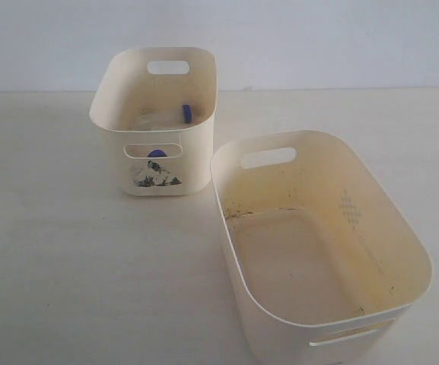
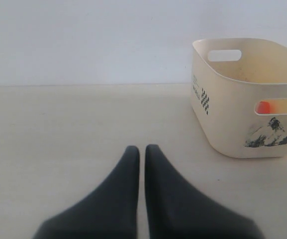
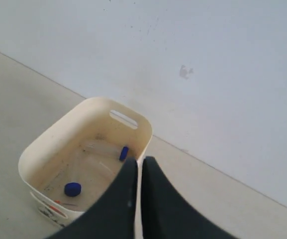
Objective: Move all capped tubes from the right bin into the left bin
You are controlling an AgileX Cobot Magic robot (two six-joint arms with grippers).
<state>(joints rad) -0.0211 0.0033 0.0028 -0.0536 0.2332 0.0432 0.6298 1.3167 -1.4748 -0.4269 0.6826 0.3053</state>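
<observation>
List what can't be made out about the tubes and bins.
Tube count in the left bin: exterior view, its front wall hides the floor; two blue caps show.
Right wrist view: the right gripper covers that bin's corner.
Right bin near wall: cut off by the exterior view's bottom edge.

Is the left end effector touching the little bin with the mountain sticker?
Apart. The left wrist view shows a stretch of table between the left end effector and the little bin; nothing bridges the gap.
</observation>
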